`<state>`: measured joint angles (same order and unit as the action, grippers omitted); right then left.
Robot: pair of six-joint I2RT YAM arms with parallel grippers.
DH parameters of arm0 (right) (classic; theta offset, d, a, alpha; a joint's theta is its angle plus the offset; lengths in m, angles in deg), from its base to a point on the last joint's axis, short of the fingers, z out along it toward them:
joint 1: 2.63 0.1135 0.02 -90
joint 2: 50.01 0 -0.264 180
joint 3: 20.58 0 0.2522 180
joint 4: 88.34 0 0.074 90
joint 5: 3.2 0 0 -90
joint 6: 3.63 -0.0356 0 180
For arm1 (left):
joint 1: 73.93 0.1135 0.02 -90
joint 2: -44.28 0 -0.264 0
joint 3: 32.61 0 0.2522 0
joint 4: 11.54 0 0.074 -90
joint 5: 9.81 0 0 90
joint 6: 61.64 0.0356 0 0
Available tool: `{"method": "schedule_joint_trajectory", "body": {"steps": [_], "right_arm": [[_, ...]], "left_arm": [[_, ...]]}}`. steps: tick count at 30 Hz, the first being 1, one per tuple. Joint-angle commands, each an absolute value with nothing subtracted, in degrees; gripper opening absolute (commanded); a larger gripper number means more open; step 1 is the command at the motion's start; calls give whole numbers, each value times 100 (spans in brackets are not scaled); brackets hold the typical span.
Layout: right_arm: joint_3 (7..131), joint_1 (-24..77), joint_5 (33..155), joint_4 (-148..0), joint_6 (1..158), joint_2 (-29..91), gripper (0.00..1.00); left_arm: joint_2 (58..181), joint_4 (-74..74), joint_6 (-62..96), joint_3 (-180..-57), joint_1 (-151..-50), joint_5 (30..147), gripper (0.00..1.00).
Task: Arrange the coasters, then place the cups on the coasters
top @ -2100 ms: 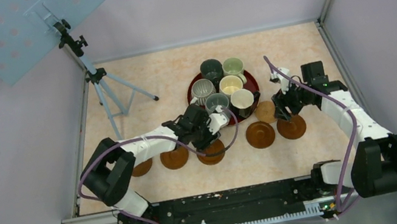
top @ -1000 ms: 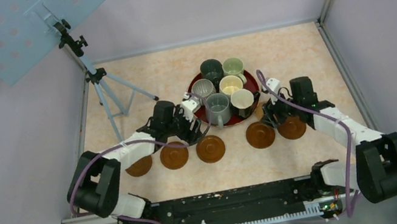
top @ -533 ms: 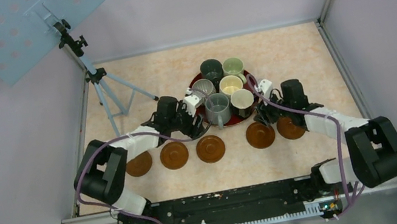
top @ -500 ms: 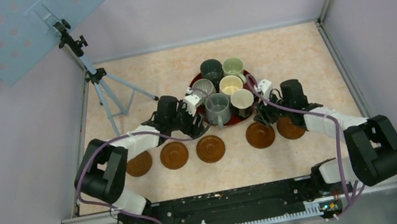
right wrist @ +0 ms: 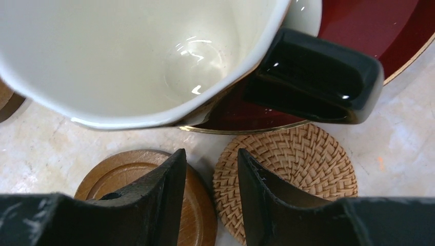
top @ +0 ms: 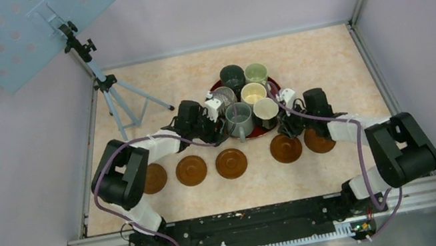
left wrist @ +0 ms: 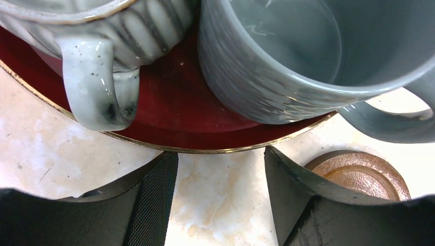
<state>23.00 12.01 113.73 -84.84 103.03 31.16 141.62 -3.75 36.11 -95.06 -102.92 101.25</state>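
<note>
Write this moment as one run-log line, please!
coasters: row near tray | cups: all on tray | left gripper: open, empty | right gripper: open, empty

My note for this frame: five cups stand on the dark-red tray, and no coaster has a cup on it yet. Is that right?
Not quite. The top external view shows six cups on the dark-red tray, not five. The rest holds: no coaster has a cup on it yet.
</note>
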Motion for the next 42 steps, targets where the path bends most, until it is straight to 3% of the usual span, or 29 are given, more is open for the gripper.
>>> {"method": "schedule_joint_trajectory", "body": {"steps": [1,30,42], "right_arm": [[2601,1275,11295,-8911,10289,3274,41],[3669,1265,10619,-8954,10148,4247,43],[3756,1266,11387,-7502,10552,3039,55]], "left_arm": [[14304,-569,3396,-9835,-10307,10123,68],[15278,-541,3363,-10966,-10088,10074,69],[13970,-241,3560,-10160,-10028,10388,73]]}}
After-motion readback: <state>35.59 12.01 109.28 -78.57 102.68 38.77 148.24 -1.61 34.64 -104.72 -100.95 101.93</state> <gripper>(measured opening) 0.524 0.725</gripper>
